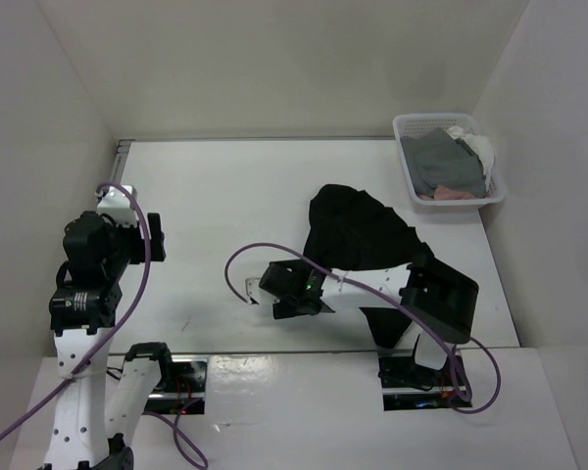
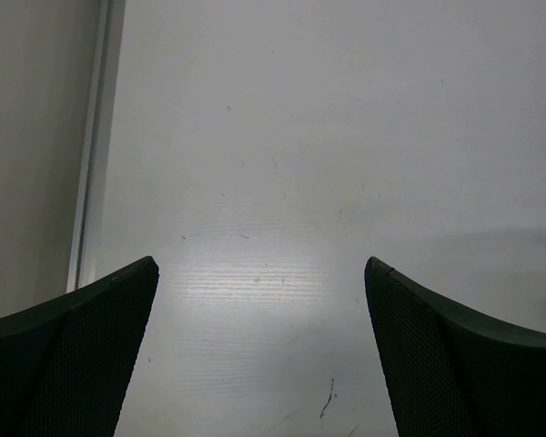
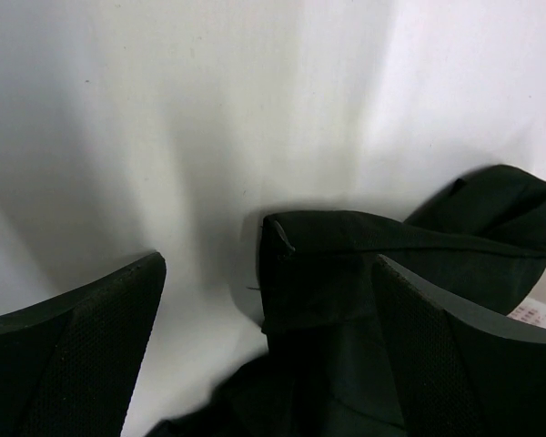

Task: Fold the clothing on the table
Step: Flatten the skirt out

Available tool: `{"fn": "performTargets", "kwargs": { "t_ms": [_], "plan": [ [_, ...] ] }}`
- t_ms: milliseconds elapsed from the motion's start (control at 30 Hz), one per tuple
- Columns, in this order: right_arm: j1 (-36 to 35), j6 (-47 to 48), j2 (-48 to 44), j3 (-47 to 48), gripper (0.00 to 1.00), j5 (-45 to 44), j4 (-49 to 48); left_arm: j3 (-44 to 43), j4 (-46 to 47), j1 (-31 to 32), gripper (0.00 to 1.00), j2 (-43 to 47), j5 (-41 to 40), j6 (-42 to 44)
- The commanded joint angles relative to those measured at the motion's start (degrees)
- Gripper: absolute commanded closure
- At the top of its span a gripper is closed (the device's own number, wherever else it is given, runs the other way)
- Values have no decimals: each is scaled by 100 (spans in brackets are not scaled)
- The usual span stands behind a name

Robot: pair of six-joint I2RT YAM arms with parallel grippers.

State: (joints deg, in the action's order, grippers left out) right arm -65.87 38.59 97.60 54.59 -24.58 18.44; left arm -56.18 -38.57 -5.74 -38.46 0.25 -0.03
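The clothing (image 1: pixel 358 230) is a black garment bunched in a heap on the white table (image 1: pixel 225 186), right of centre. My right arm reaches leftward across its near part. My right gripper (image 1: pixel 269 297) hangs just left of the heap's near edge. In the right wrist view this gripper (image 3: pixel 268 262) is open, and a folded edge of the clothing (image 3: pixel 364 273) lies between and beyond its fingers, ungripped. My left gripper (image 1: pixel 127 211) is open over bare table at the far left, well away from the clothing. In the left wrist view the left gripper (image 2: pixel 259 264) has only tabletop between its fingers.
A white mesh basket (image 1: pixel 404 127) stands at the back right corner, holding a grey garment (image 1: pixel 441 162), a pink cloth (image 1: pixel 446 196) and something white (image 1: pixel 480 147). A metal rail (image 2: pixel 96 137) runs along the table's left edge. White walls enclose the table.
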Motion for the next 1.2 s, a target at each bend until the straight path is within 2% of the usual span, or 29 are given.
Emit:
{"fn": "performTargets", "kwargs": {
  "t_ms": [0,167,367,733,967,1167],
  "plan": [
    [-6,-62,84,-62,2,-73,-402,28,174,11,0,49,-43,65],
    [48,-9,84,-62,2,-266,-464,28,174,11,0,49,-43,65],
    [100,227,145,-220,2,-969,-736,28,174,11,0,102,-43,65],
    [267,228,215,-273,2,-1075,-798,28,174,11,0,102,-43,65],
    [320,228,399,-115,16,-1075,-850,28,174,11,0,102,-43,65],
    [320,175,514,-10,39,-1075,-798,28,227,11,0,102,-43,65]
  ]
}}
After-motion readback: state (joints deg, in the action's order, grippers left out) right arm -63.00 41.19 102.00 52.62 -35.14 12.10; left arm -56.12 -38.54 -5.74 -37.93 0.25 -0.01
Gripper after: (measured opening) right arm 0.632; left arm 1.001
